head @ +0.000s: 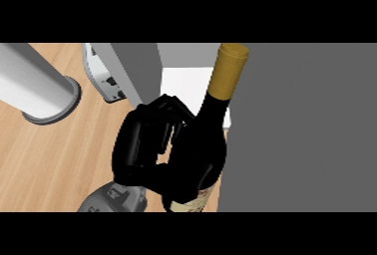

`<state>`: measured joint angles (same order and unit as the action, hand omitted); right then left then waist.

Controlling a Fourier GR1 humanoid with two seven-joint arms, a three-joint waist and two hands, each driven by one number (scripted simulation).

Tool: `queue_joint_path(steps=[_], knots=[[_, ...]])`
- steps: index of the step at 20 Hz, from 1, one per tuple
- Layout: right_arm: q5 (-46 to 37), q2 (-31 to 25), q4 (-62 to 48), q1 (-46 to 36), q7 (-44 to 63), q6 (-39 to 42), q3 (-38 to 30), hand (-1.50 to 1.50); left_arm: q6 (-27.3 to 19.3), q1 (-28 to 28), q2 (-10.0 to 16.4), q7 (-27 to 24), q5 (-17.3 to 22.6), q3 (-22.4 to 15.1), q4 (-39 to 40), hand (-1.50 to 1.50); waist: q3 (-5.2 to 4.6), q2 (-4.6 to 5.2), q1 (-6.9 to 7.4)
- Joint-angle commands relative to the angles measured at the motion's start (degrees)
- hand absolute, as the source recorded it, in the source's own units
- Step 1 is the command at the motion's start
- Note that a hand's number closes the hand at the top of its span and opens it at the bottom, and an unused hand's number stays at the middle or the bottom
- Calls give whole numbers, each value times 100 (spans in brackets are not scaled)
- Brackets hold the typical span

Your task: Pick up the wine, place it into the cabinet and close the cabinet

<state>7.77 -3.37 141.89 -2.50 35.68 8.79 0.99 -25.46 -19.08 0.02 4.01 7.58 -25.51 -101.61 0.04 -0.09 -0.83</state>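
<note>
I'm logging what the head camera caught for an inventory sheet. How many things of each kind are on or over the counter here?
wine bottle: 1
robot hand, curled round the bottle: 1
cabinet: 1
grey cylinder: 1
Total: 4
The small pale fitting by the cabinet's left side is too unclear to count separately.
</note>
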Motion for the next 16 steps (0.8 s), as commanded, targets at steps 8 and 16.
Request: queue_joint_path(steps=[8, 16], knots=[[689, -48, 598, -29, 399, -11, -182, -150, -1274, -1613, -2, 70, 78, -247, 1255, 150, -2, 9, -44], [672, -96, 561, -157, 452, 1, -260, -150, -1291, -1210, -2, -271, 140, -267, 1261, 150, -4, 2, 29]])
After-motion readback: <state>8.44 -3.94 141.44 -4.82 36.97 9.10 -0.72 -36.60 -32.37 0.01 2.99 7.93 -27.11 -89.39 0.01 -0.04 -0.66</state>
